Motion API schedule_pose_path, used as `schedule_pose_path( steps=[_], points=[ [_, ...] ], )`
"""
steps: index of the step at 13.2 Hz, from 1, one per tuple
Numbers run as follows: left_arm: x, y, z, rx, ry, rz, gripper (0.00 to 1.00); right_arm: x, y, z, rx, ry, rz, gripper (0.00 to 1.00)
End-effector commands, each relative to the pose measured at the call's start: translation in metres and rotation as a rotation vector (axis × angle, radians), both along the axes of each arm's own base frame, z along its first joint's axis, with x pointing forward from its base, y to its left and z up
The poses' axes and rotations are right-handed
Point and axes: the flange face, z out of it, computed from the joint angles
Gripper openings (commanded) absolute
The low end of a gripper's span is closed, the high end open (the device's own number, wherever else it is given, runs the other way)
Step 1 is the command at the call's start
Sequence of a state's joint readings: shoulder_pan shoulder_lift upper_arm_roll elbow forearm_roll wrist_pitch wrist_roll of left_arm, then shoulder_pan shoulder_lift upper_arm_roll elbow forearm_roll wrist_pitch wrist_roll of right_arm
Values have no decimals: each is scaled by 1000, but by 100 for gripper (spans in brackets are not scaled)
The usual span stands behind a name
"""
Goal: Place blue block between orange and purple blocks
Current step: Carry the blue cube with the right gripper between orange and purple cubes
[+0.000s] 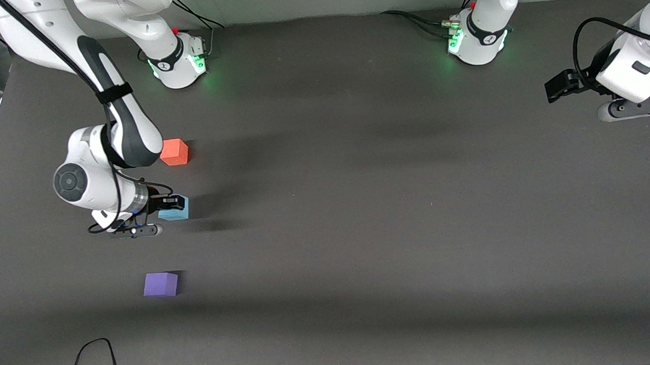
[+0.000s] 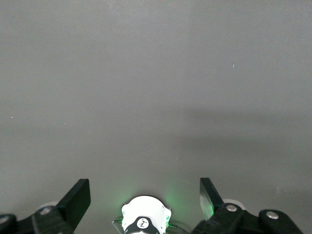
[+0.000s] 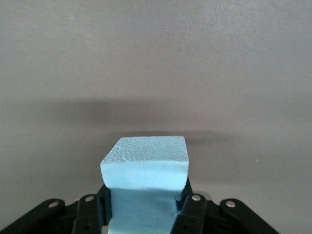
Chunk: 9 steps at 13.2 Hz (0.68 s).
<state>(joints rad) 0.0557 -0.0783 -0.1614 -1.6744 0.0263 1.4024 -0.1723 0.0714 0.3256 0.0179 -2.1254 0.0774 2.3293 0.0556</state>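
Sky-blue matte foam cube (image 1: 174, 210), the blue block of the task, sits pinched in the right gripper (image 1: 169, 204), whose two black fingers (image 3: 189, 209) are clamped on its sides so firmly that the foam dents inward. It hangs low over the dark grey table (image 1: 393, 212), with the orange-red matte cube (image 1: 174, 152) at about 12 o'clock from it and the violet-purple matte cube (image 1: 160, 284) at about 6 o'clock, each well apart from it. The gap looks already reached, so doing this step well likely means lowering straight down until the base rests flat, then parting the fingers slowly so the squeezed foam does not spring aside. Out at 3 o'clock, the left gripper (image 1: 558, 85) waits over bare table, fingers spread wide.
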Motion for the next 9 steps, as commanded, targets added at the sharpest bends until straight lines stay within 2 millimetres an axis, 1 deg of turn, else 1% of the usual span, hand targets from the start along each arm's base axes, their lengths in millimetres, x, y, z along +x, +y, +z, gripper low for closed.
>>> schedule_pose_path(
  steps=[1, 2, 3, 6, 9],
  points=[
    [-4, -3, 5, 0, 8, 12, 100, 2, -3, -9, -9, -36, 50, 28],
    [-4, -3, 5, 0, 11, 12, 100, 3, -15, -15, -17, -37, 59, 29],
    [-4, -3, 5, 3, 8, 11, 100, 5, -22, -20, -20, -43, 64, 29],
    [-1, -3, 5, 1, -4, 12, 100, 4, -25, -31, -21, -45, 70, 31],
    [-3, -4, 8, -3, -8, 12, 100, 4, -26, -36, -22, -42, 69, 33]
  ],
)
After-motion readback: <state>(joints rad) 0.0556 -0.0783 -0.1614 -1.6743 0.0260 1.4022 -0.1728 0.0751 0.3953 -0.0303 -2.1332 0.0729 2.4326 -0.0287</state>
